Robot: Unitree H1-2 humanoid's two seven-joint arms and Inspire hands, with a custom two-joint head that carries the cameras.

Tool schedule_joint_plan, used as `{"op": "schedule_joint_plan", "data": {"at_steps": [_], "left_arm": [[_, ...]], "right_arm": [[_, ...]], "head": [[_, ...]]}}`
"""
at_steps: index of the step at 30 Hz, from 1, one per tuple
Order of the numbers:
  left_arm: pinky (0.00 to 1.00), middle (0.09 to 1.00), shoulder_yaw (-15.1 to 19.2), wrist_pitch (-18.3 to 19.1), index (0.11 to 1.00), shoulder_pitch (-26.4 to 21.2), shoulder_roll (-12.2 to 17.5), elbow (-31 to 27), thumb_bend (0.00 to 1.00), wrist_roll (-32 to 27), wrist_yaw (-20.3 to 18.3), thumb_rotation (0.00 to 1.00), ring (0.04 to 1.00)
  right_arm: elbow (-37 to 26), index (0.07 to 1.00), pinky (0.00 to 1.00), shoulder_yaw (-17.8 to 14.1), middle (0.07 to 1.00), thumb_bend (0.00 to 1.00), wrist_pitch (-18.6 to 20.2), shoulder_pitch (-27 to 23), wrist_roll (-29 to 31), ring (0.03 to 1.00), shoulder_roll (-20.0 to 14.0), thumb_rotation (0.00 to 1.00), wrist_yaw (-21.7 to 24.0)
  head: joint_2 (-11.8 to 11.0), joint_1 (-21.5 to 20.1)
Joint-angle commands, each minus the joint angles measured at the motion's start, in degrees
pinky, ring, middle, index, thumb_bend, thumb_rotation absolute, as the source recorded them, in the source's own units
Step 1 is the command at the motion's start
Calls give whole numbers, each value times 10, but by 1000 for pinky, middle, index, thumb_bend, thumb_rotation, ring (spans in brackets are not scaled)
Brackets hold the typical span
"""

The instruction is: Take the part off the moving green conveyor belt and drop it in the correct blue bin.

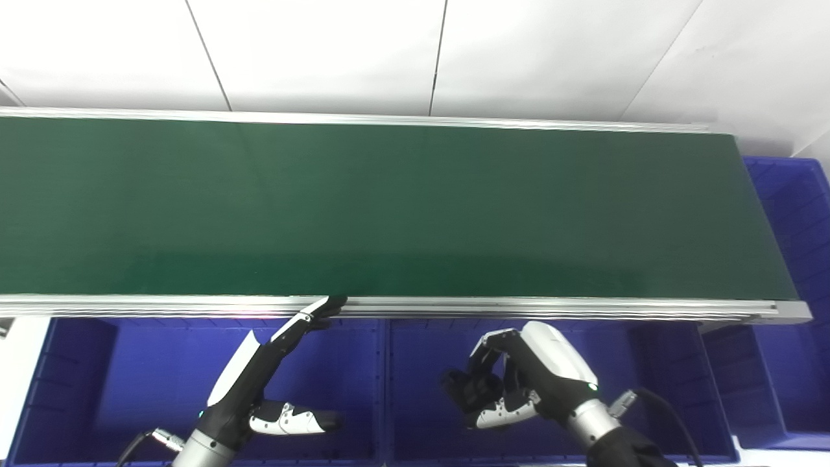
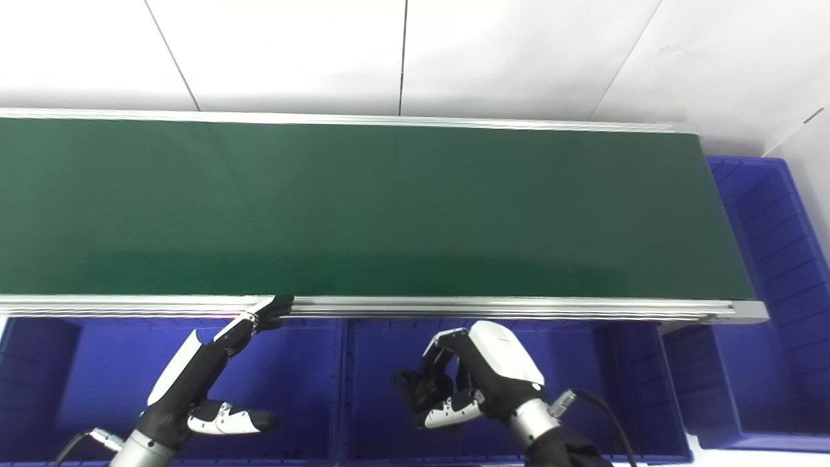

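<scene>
The green conveyor belt point(image 1: 415, 207) runs across the picture and I see no part on it. My left hand point(image 1: 259, 373) is open over the left blue bin point(image 1: 130, 376), with its fingers stretched up to the belt's near metal rail and its thumb held apart. My right hand point(image 1: 519, 379) hovers over the middle blue bin point(image 1: 421, 344) with its fingers curled in toward the thumb. I see a black part held in it. Both hands also show in the right eye view, the left hand point(image 2: 194, 376) and the right hand point(image 2: 473, 376).
A third blue bin point(image 1: 668, 376) stands at the front right. It reaches past the belt's right end. A metal rail point(image 1: 519, 306) borders the belt's near side. A white wall stands behind the belt.
</scene>
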Motion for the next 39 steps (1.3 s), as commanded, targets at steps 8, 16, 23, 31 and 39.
{"op": "schedule_joint_plan", "data": {"at_steps": [8,16,23,31,39], "left_arm": [[821,896,6,-18,882,9,7,-12,803,-13,1,601,871],[835,895,9,-18,886,8,13,-14,807,-9,5,620,877],[834,892,13,-18,886,16,21,-22,810,-19,1,614,875],[822,891,13,-18,888,20,27,-22,811,-22,0,615,869],[820,890,11,-18,888,23,18,-25,819,-10,6,621,868]], "right_arm": [[52,535,378,41,442,516,14,-46,-32,476,-11,3,10],[-6,898,801,56,918,719,37,-44,-11,887,-28,689,74],[-92,870,697,33,898,670,-15,26,60,845,-29,351,0],[-156,886,699,21,953,680,-97,117,150,873,-19,353,-75],[-100,935,773,57,940,741,-167,111,183,891,-14,644,-94]], "head": [[1,-9],[8,-22],[14,-19],[16,-8],[13,9]]}}
